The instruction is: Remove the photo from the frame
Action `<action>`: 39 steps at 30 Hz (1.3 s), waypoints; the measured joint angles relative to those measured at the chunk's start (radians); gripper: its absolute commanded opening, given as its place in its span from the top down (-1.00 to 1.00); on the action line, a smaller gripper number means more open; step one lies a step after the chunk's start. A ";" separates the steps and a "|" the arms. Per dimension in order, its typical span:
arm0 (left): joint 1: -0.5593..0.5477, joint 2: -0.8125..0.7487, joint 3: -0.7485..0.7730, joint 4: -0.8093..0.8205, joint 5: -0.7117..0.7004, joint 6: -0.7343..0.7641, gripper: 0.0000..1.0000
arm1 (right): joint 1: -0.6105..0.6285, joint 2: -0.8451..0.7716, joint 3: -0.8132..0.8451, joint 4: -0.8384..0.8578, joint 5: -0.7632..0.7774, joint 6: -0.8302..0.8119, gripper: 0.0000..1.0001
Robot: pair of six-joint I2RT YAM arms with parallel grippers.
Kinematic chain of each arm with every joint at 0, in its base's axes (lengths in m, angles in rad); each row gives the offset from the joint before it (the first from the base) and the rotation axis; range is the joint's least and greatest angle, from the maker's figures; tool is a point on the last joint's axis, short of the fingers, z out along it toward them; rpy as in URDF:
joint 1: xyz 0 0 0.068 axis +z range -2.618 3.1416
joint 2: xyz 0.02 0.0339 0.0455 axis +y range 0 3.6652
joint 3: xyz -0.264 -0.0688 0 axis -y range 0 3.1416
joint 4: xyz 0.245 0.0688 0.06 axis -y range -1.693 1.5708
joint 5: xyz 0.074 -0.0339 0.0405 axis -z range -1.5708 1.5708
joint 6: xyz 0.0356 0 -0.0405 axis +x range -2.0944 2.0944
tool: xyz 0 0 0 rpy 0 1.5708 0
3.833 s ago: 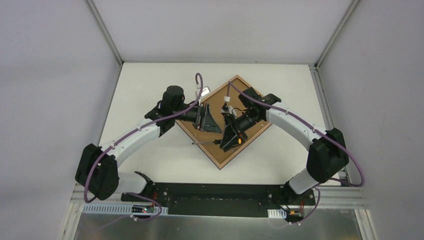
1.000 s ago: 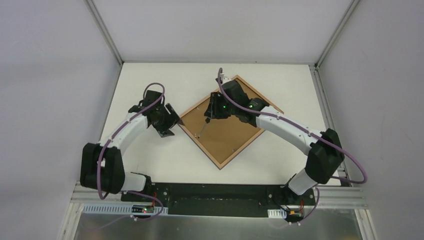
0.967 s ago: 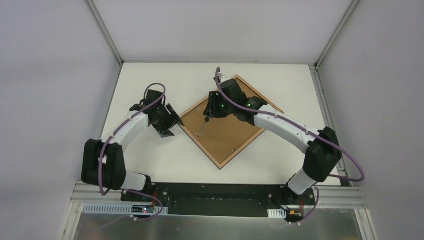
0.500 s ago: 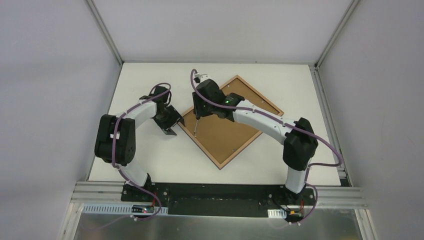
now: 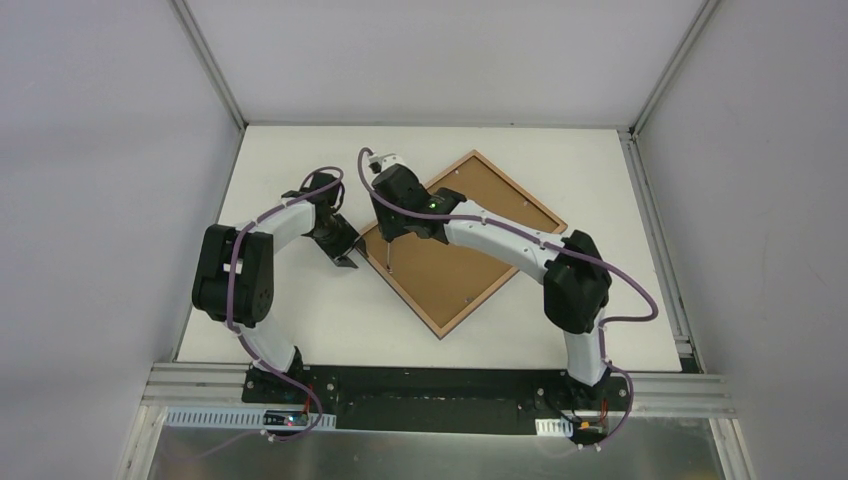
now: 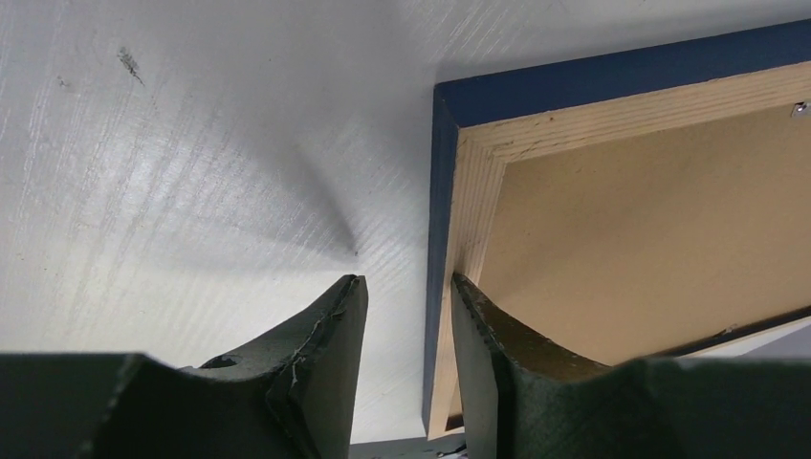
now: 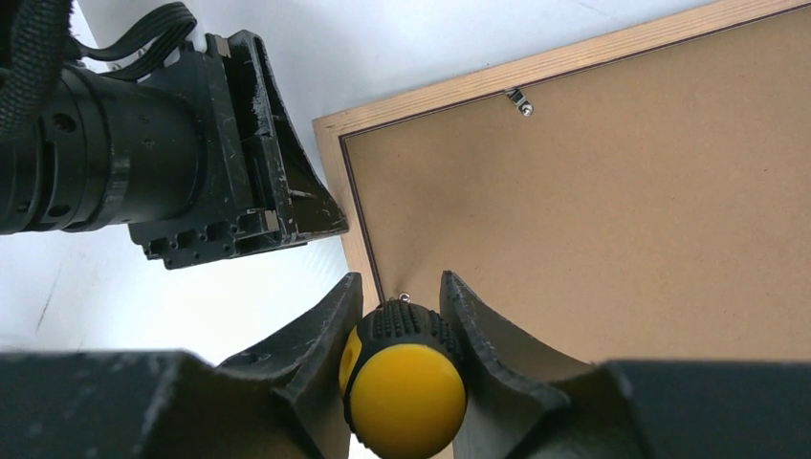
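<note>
Left wrist, dark-blue frame [image 6: 437, 210], wood-coloured back

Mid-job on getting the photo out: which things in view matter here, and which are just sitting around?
Job:
- frame, back side up
- backing board
- retaining clip
- screwdriver, held in right gripper
- left gripper, astride the frame's edge near a corner

Just there:
- table
- metal sheet by the arm bases
</note>
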 measured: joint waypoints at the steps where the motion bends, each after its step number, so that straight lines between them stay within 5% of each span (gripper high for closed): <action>1: 0.000 0.000 0.000 0.000 0.000 0.000 0.25 | 0.000 0.004 0.003 -0.002 0.003 -0.004 1.00; 39: 0.014 0.026 0.011 -0.011 0.003 0.035 0.35 | 0.087 -0.040 -0.066 0.015 0.058 -0.182 1.00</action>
